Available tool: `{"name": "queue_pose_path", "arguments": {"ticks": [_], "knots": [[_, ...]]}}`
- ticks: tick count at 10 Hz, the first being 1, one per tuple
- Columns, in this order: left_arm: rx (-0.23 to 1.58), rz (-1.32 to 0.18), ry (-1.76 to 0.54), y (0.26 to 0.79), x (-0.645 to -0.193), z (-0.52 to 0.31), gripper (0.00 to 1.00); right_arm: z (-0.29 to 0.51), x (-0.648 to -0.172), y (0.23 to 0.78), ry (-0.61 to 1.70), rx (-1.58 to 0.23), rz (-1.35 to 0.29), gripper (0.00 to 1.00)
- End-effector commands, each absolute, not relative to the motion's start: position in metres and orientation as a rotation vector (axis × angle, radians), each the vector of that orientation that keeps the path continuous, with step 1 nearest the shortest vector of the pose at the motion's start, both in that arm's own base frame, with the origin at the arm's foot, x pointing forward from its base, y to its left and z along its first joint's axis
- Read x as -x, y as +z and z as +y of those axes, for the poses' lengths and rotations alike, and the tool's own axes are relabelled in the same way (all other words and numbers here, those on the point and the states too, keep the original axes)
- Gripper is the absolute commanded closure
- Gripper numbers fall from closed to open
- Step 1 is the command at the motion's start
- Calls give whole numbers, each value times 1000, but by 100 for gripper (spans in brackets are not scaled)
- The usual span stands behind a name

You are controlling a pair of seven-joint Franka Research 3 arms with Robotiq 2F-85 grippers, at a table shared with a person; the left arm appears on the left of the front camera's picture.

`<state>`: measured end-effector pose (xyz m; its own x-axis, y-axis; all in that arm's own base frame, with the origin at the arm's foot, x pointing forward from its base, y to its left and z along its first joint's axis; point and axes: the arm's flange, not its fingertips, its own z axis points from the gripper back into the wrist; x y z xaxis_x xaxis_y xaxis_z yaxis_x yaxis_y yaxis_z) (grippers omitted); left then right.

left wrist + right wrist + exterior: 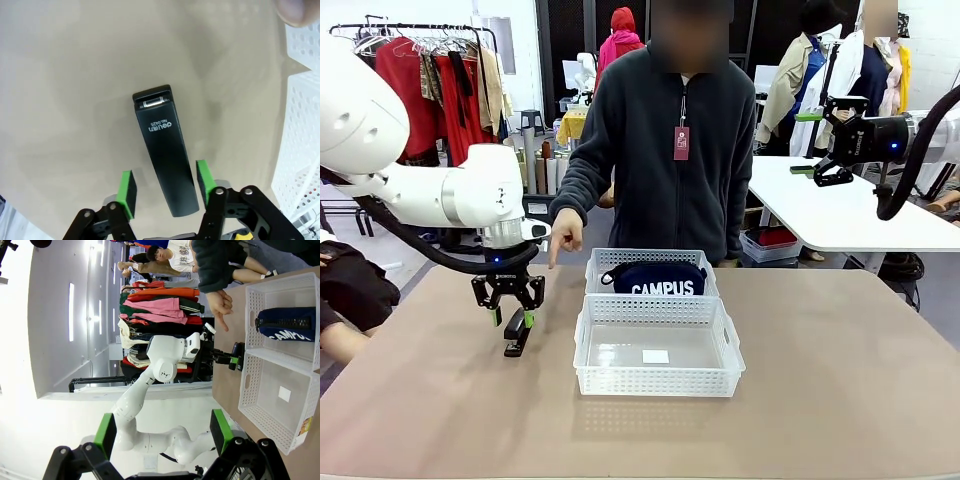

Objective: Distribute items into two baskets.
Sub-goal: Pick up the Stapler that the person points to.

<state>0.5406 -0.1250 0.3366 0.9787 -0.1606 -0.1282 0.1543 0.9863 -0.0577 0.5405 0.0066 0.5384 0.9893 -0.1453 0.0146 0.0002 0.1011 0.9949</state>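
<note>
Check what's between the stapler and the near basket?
Nothing: bare table runs from the stapler to the near basket. Front view shows it; left wrist view agrees.

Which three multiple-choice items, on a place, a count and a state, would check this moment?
1. The pouch lies: A in the far basket; B in the near one; C outside both.
2. Baskets holding something: A none; B one; C two.
3. The left claw is: A shut on the pouch; B open astride the stapler; C raised high, empty.
Key: 1A, its lettering shows inside the far basket; 2B, the near basket is empty; 3B, its green pad stands clear of the stapler.
</note>
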Motion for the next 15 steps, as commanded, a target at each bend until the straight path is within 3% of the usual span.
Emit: {"name": "queue_pose_path", "arguments": {"ticks": [1,8,15], "knots": [[10,114,-140,332,-537,-122,100,7,-539,540,-105,-1467,-119,0],[-39,92,-107,345,-528,-129,100,7,-539,540,-105,-1467,-119,0],[3,47,-36,466,-504,-144,100,7,-539,540,-105,-1467,-119,0]]}}
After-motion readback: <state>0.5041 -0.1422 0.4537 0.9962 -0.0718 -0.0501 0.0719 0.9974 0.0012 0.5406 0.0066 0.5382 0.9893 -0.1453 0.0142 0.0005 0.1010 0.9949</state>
